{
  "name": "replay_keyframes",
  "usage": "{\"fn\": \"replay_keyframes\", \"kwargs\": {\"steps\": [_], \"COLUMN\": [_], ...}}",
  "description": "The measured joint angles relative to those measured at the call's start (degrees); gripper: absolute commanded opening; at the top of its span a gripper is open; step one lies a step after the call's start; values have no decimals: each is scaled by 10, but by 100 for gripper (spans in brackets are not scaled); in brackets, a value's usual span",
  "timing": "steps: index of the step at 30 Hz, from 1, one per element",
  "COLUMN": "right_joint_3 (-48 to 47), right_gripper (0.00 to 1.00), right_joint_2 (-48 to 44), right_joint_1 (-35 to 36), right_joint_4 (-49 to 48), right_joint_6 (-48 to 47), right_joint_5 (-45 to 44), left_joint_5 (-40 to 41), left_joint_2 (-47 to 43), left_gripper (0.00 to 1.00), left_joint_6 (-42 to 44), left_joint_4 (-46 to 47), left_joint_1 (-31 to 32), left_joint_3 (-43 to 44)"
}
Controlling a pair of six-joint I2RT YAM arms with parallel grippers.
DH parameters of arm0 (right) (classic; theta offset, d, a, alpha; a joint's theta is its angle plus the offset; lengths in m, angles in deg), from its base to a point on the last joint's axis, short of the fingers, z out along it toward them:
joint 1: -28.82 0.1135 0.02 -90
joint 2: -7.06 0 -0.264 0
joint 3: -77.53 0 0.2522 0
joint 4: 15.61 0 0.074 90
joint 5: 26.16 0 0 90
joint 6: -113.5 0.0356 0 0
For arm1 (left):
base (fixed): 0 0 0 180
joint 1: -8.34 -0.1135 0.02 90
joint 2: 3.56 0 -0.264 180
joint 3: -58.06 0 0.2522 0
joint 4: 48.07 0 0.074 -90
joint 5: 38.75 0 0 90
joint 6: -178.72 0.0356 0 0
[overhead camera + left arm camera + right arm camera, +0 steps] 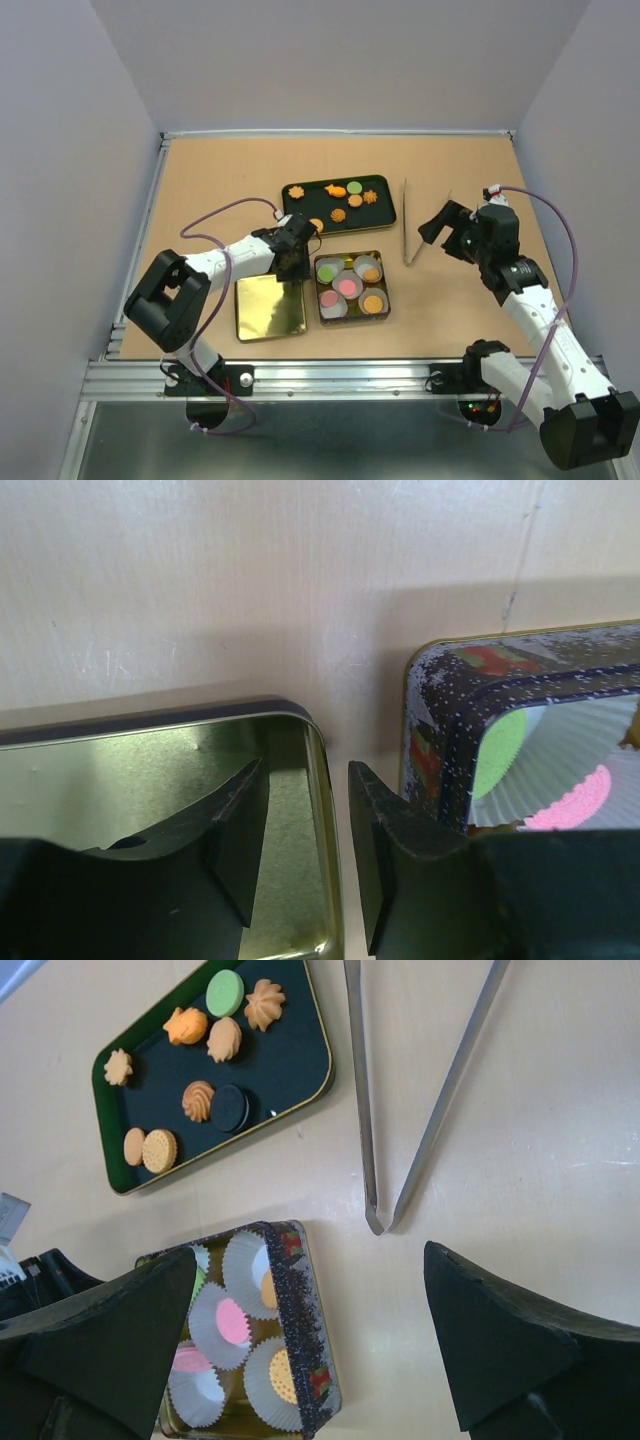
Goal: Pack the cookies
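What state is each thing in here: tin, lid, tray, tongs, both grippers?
tin: open, cookies in its paper cups.
lid: off, inside up, left of the tin.
tray: some cookies on it.
tongs: lying on the table, spread, unheld.
left gripper: open, straddling the lid's rim beside the tin.
right gripper: open, empty, above the table.

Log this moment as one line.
left gripper open, straddling lid rim beside tin | right gripper open, hovering near tongs | cookies on tray, more in tin
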Motion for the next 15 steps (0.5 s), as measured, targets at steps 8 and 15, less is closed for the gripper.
{"fn": "replay_keyframes", "kwargs": {"steps": [8,15], "right_joint_3": [1,1], "right_gripper": [100,100], "right_joint_2": [10,12], "right_joint_1": [0,0], "right_joint_4": [0,0], "right_joint_6": [-2,-2], "right_joint_5": [0,0], "left_joint_5": [7,15], "left_joint_2": [32,44], "left_gripper": [27,4], "left_joint_6": [-2,2], "left_joint_4": [-2,-8], "left_joint_1": [5,8], "left_joint_3": [11,25]}}
